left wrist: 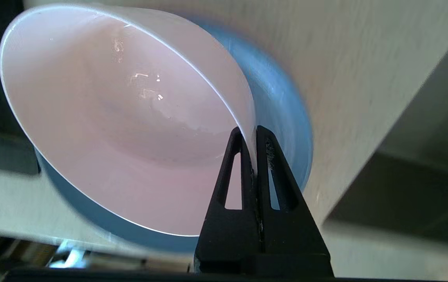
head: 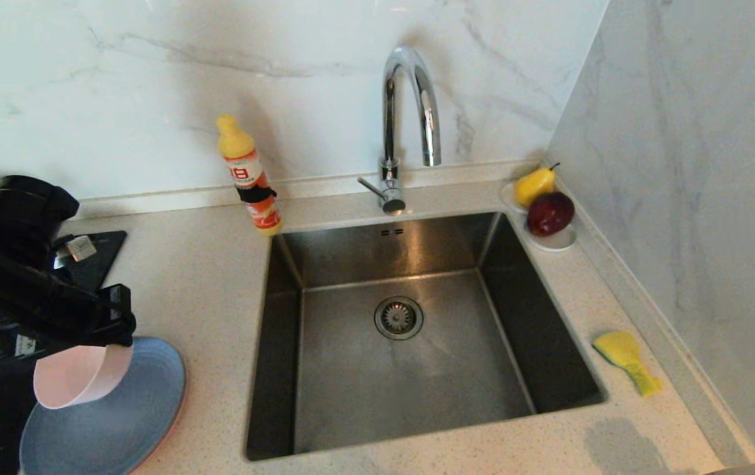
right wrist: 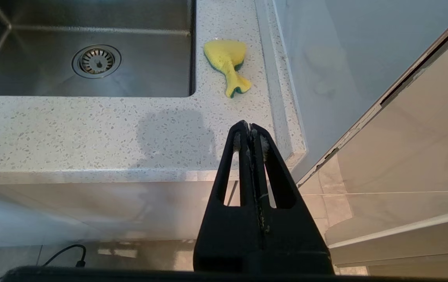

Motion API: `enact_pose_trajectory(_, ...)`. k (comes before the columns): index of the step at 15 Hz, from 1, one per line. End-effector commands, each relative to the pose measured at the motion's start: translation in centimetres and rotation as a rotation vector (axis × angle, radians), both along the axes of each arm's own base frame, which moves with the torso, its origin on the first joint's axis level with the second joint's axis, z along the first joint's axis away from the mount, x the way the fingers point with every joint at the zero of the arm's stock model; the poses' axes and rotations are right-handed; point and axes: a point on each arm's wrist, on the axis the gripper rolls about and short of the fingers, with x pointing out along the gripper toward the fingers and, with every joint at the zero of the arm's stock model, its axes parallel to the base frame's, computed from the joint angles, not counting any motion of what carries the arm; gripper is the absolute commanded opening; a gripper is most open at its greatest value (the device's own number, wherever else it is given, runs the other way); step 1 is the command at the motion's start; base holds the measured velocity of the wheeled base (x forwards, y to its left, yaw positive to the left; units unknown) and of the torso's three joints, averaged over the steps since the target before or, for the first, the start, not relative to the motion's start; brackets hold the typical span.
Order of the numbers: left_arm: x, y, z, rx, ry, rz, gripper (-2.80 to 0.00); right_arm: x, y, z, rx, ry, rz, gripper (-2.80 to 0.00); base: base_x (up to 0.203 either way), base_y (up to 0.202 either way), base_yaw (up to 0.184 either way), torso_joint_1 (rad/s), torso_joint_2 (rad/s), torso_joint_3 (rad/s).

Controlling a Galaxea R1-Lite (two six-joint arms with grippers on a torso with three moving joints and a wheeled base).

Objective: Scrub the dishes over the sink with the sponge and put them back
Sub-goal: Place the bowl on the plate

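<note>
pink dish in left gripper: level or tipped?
Tipped: the small pink dish, pinched at its rim by the left gripper, hangs on edge.

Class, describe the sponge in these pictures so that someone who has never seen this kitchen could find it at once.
Start at the steel sink set in the speckled counter. Go to the counter strip on its right, next to the wall; the sponge lies there alone, near the sink's front corner. It is the only bent yellow foam piece with a thin dark green edge; the yellow pear sits farther back in a white dish.

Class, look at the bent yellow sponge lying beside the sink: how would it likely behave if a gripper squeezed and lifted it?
The sponge already lies bent and pinched, so it probably squashes and flops. Foam suggests it is light. Its flat lie on the counter suggests no rolling.
</note>
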Motion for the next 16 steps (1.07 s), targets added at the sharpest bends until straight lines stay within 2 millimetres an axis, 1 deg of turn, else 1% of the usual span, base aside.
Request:
enact_pose_trajectory(1, -1.0, -0.3, -0.2, -0.002, 0.021, -0.009, -2.8, 0.0, 0.0, 0.0, -0.001, 0.0, 0.0, -2.8, 0.0, 0.0, 0.0, 0.0, 0.0, 0.0)
enact_pose_trajectory(4, -1.2, -0.3, -1.7, -0.005, 0.071, -0.01, -2.8, 0.0, 0.0, 0.0, -0.001, 0.0, 0.0, -2.8, 0.0, 0.0, 0.0, 0.0, 0.0, 0.0)
enact_pose_trajectory(7, -1.0, -0.6, -3.0, 0.008, 0.067, -0.023, -2.8, 0.0, 0.0, 0.0, -0.001, 0.0, 0.0, -2.8, 0.0, 0.0, 0.0, 0.0, 0.0, 0.0)
enact_pose_trajectory(14, -0.9, -0.6, -3.1, 0.02, 0.068, -0.021, -2.8, 0.0, 0.0, 0.0, -0.001, 0.0, 0.0, -2.8, 0.0, 0.0, 0.0, 0.0, 0.0, 0.0)
enact_pose_trajectory(15, -0.9, -0.6, -3.0, 0.019, 0.068, -0.021, 0.0, 0.0, 0.0, 0.0, -0.001, 0.0, 0.0, -2.8, 0.0, 0.0, 0.0, 0.0, 0.0, 0.0)
enact_pose_trajectory(16, -0.9, -0.6, -3.0, 0.018, 0.066, -0.024, 0.0, 0.0, 0.0, 0.0, -0.001, 0.0, 0.0, -2.8, 0.0, 0.0, 0.0, 0.0, 0.0, 0.0)
